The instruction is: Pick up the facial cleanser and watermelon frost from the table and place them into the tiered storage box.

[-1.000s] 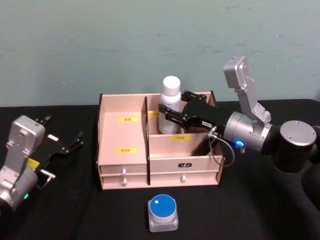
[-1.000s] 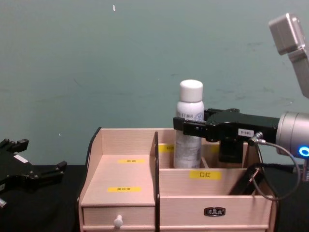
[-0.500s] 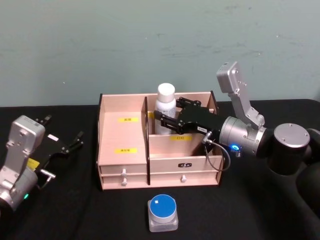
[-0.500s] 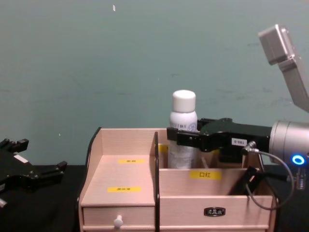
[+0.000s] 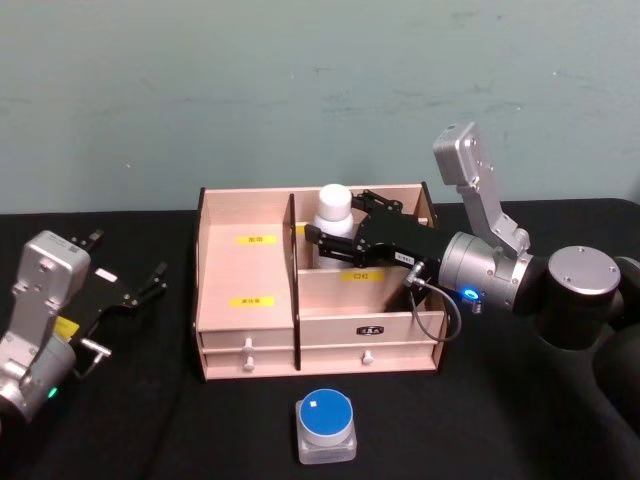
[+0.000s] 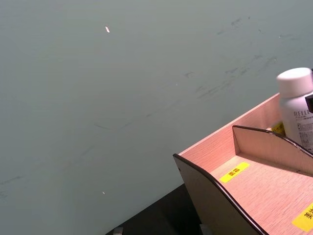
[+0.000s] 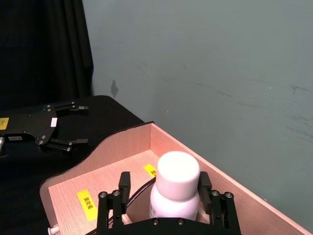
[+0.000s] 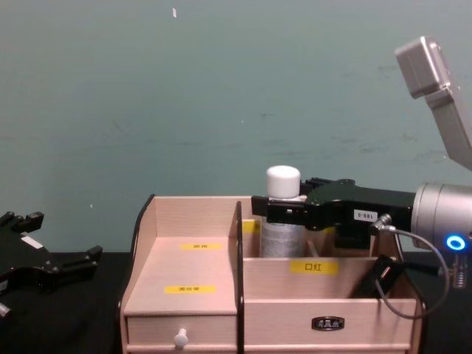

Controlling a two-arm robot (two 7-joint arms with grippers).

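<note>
Being released by the right pincer (image 5: 333, 225), fingers opening around the neck just under the cap: white-capped bottle (image 5: 334, 203), upright in the rear compartment of the tiered storage box (image 5: 245, 262), beside the tall divider. Seated on the compartment floor. Probably light, rigid plastic, smooth and round, so liable to twist or tip. Near the front edge of the table (image 5: 200, 430), apart from the box: blue-lidded jar (image 5: 326, 420), squat, best taken across its sides. Left pincer (image 5: 140, 285) parked near the table's left edge, fingers spread, holding nothing.
</note>
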